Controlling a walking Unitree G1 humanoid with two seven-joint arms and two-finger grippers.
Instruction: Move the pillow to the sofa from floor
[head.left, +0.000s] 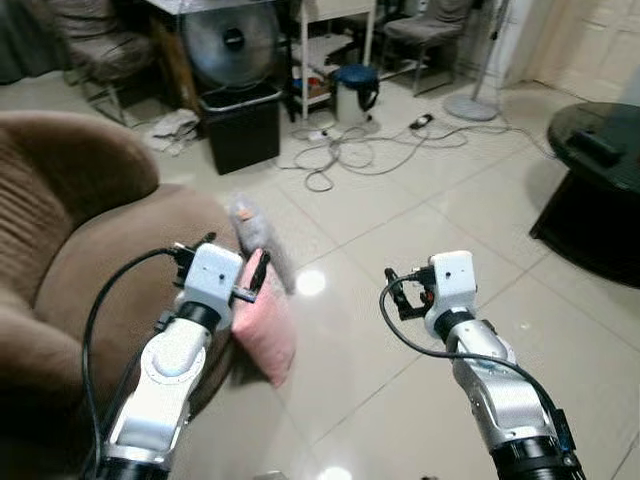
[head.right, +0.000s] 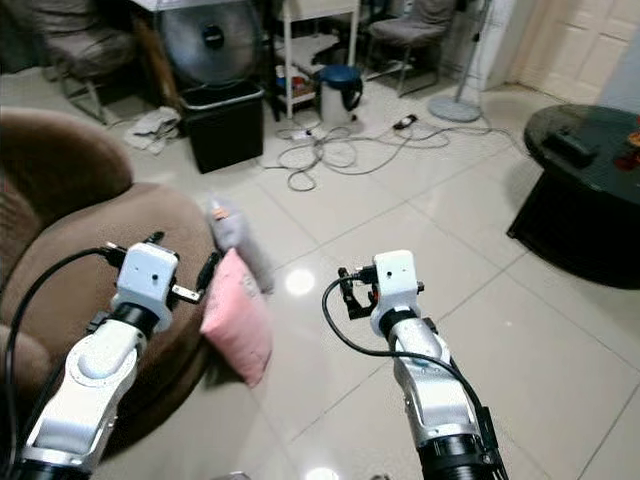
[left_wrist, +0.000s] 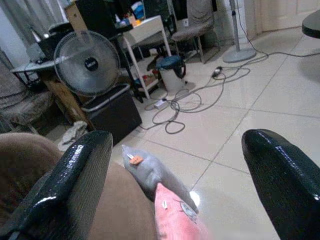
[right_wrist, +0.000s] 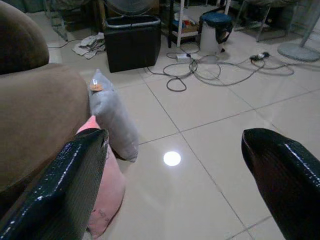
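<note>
step: reaching for pink pillow (head.right: 238, 318) leaning on sofa (head.right: 60, 250) | left gripper (left_wrist: 175, 175) and right gripper (right_wrist: 175, 175) both hanging wide open | tip: pinching the top edge, lifting clear of grey pillow (right_wrist: 114, 117)

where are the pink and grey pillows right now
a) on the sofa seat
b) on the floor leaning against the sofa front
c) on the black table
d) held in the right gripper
b: the pink pillow and grey pillow stand on the tile floor against the brown sofa.
</note>
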